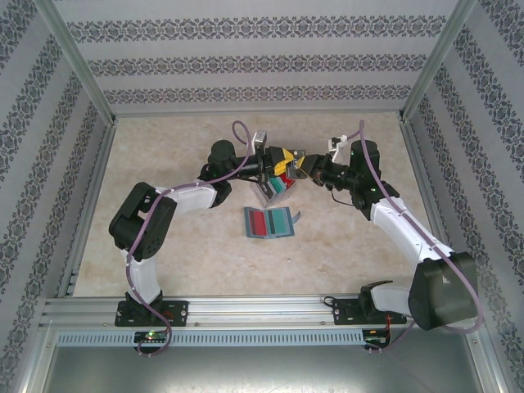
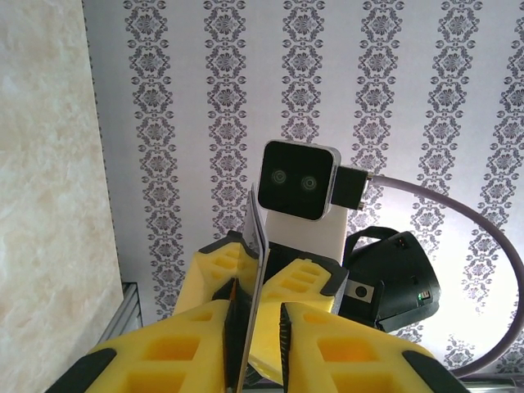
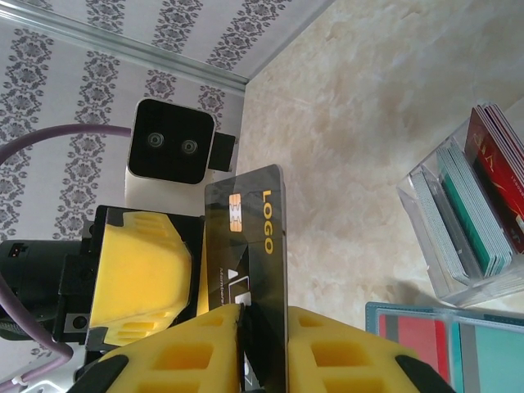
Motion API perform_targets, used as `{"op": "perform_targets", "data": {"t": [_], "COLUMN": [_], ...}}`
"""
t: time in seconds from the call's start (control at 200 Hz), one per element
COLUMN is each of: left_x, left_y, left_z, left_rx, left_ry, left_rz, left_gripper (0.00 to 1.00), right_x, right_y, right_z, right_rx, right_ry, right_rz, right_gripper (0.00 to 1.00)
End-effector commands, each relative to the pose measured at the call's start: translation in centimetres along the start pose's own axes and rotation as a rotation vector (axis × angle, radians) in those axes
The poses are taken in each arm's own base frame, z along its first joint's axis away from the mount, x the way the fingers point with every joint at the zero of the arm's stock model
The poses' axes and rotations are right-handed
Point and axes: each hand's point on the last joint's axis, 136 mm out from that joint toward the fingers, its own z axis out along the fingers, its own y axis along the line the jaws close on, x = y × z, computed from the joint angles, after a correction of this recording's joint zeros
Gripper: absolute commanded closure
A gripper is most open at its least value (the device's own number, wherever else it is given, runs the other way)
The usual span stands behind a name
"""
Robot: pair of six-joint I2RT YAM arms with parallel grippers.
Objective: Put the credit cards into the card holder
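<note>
The black card (image 3: 260, 246) is finished in glossy plastic with gold print. The fingers (image 3: 344, 352) of the right gripper (image 3: 264, 311) are moulded in matt yellow plastic with black tips. The box (image 3: 426, 237) is made of clear, shiny plastic. The card holder (image 1: 268, 223) is faced in a smooth teal-blue material. The table (image 1: 352, 246) is covered in a matt, marbled beige surface. The frame (image 1: 246, 304) is formed of brushed metal, and the walls (image 1: 246, 65) are lined with patterned paper.

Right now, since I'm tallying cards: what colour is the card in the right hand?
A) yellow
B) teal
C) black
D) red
C: the card pinched in the right hand is black, with gold LOGO lettering on its face.
</note>
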Motion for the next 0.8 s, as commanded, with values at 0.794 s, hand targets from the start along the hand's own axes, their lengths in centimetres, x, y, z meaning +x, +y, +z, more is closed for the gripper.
{"op": "perform_targets", "data": {"t": [0.794], "left_x": [1.9], "left_y": [-2.6], "left_z": [0.5], "left_rx": [0.051], "left_ry": [0.051], "left_rz": [0.15], "left_gripper": [0.59], "right_x": [-1.5], "right_y": [1.4], "right_z": [-1.0], "right_rx": [-0.007], "right_ry": [-0.075], "right_rz": [0.044], "right_gripper": [0.99]}}
